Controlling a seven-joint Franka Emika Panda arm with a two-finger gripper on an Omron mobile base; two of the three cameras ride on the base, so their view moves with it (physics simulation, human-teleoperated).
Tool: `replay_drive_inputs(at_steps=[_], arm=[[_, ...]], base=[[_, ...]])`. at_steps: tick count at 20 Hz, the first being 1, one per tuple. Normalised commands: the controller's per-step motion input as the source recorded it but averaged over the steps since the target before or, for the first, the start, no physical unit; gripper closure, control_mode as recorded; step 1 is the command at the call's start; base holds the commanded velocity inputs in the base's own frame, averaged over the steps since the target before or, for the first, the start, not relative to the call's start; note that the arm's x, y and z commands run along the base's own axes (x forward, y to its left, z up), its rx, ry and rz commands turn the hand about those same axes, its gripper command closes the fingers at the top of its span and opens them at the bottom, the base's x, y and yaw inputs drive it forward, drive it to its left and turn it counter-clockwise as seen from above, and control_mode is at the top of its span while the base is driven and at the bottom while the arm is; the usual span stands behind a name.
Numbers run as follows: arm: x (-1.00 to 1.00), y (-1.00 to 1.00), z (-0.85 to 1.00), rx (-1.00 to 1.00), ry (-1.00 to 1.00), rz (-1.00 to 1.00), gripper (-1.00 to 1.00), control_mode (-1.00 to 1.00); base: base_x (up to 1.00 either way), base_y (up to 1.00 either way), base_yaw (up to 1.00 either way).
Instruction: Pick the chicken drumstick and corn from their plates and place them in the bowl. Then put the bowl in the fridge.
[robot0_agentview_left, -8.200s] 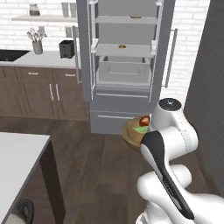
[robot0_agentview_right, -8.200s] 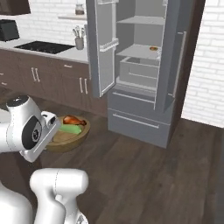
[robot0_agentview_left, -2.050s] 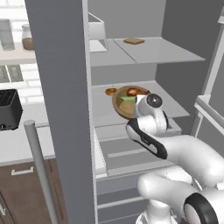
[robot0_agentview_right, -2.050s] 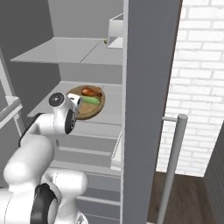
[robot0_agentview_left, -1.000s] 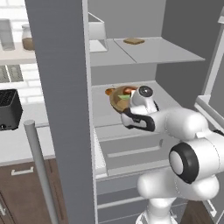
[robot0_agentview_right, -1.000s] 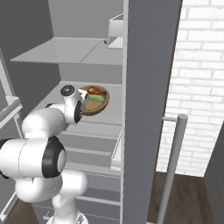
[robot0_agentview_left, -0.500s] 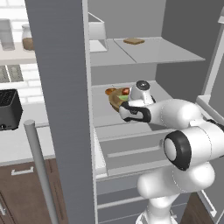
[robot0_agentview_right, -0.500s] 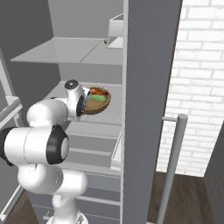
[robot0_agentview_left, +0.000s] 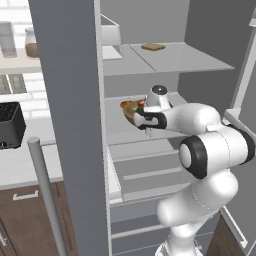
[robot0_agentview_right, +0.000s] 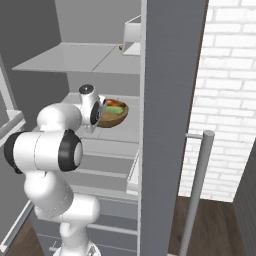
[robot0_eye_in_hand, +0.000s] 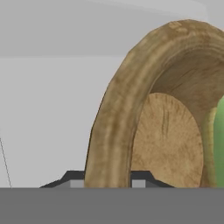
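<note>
Fridge open, arm reaching in over middle shelf. Gripper clamped on rim of wooden bowl; corn and drumstick inside bowl.

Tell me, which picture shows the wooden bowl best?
The right base view: most of the bowl shows over the fridge shelf, food inside. The left base view hides most of it behind the arm; the hand view gives a rim close-up.
</note>
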Motion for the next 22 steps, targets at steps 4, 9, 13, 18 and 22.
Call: replay_drive_inputs(at_steps=[4, 9, 13, 18, 22], arm=[[0.24, -0.01, -0.09, 0.00, 0.00, 0.00, 1.00, -1.00], [0.05, 0.00, -0.17, 0.00, 0.00, 0.00, -1.00, -1.00], [0.04, 0.00, 0.02, 0.00, -0.01, 0.02, -1.00, -1.00], [-0.72, 0.00, 0.12, 0.00, -0.08, 0.04, -1.00, -1.00], [-1.00, 0.00, 0.17, 0.00, -0.07, 0.01, -1.00, -1.00]], base=[[0.00, 0.00, 0.00], [0.00, 0.00, 0.00], [0.00, 0.00, 0.00], [0.00, 0.00, 0.00], [0.00, 0.00, 0.00]])
